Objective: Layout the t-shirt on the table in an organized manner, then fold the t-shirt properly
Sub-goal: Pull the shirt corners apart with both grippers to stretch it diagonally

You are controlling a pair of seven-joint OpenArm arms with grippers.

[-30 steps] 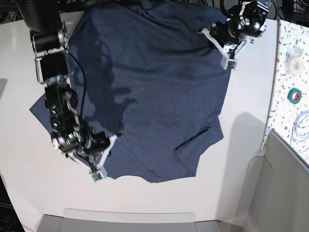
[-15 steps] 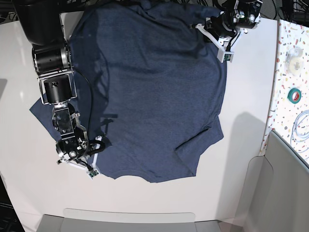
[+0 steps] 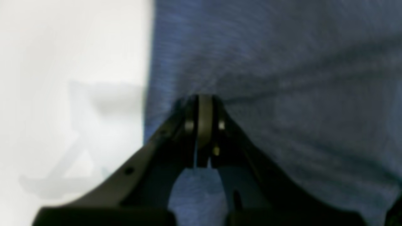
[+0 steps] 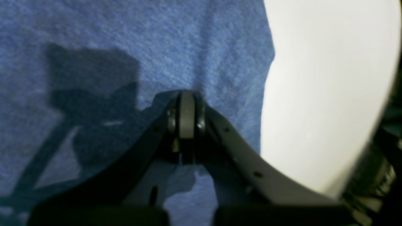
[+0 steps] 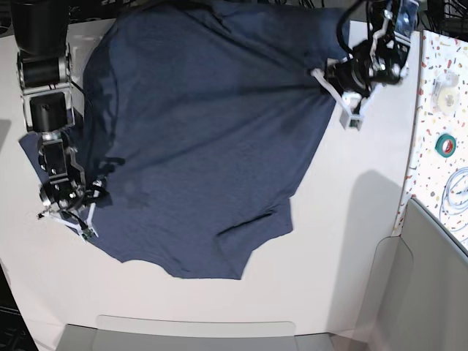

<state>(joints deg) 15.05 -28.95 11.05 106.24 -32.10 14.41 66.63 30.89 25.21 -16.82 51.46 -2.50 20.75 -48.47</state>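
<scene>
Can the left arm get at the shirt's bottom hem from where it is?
Probably not now: the left gripper is shut on the shirt at its far side edge, and the hem lies near the front of the table.

The black-fingered left gripper (image 5: pixel 333 82) and black-fingered right gripper (image 5: pixel 93 203) are clamped tight, arms spread toward opposite edges of the table (image 5: pixel 351 241).

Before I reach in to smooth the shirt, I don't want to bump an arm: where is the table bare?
Bare table lies between the shirt hem and the near edge, and right of the shirt up to the speckled strip. It is crowded at the shirt's side edges, where the left gripper and right gripper pinch it.
</scene>
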